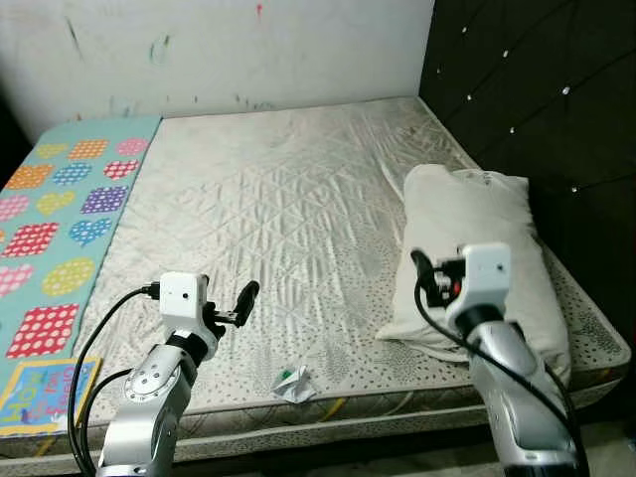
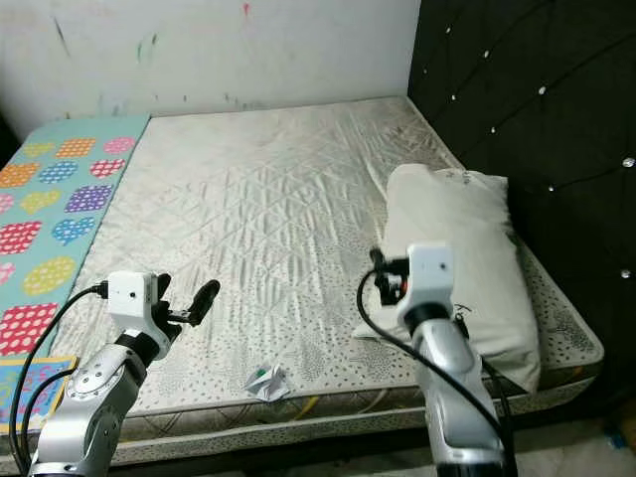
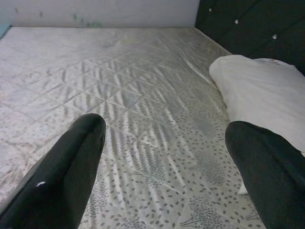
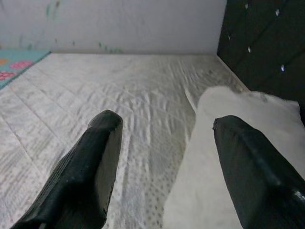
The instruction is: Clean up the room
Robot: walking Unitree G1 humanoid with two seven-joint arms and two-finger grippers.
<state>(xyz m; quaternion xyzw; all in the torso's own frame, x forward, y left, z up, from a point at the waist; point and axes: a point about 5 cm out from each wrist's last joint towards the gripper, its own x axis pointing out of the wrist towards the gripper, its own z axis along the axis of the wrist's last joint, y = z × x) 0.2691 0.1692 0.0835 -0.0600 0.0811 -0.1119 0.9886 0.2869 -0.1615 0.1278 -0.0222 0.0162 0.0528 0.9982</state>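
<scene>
Both tools were held released above the mattress [image 1: 288,209]: the left tool [image 3: 162,167], the right tool [image 4: 167,162]. The crumpled paper [image 1: 294,383] at the mattress edge could be knocked off by a misjudged reach.

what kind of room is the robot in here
Most likely a bedroom: a bare quilted mattress fills the view, a white pillow lies by a dark tufted headboard, and a colourful patterned mat runs along the mattress on the robot's left.
</scene>
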